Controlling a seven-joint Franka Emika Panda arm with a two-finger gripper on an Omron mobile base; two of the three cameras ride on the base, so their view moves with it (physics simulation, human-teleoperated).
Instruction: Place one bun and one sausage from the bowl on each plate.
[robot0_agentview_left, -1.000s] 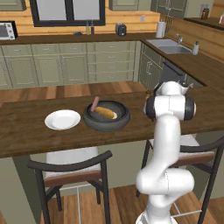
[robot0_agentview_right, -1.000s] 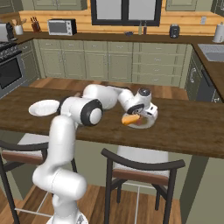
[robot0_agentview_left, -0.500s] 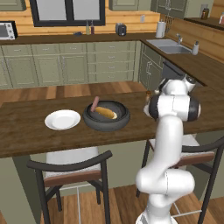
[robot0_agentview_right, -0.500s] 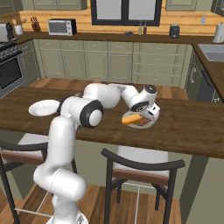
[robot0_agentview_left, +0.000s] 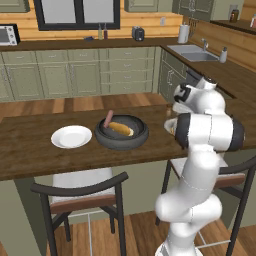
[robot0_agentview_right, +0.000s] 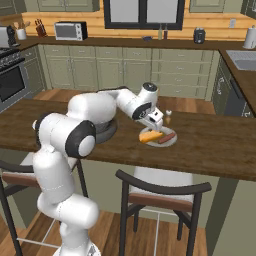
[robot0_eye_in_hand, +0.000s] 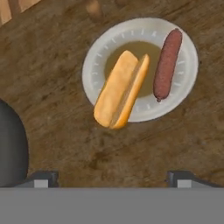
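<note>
A white plate on the wooden counter holds a yellow-orange bun and a reddish-brown sausage side by side; the bun's lower end overhangs the rim. My gripper hovers above them, open, fingertips wide apart with nothing between. From the right base, the gripper sits just over that plate, bun and sausage. The dark bowl holds another bun and sausage. A second plate left of it is bare.
A small shaker stands just behind the filled plate. The bowl's edge lies close to the left of the hand. Two dark chairs stand in front of the counter. Kitchen cabinets line the far wall.
The gripper has opened and let go of the sausage, which now lies on the plate beside the bun. The hand has drawn up a little from the plate.
</note>
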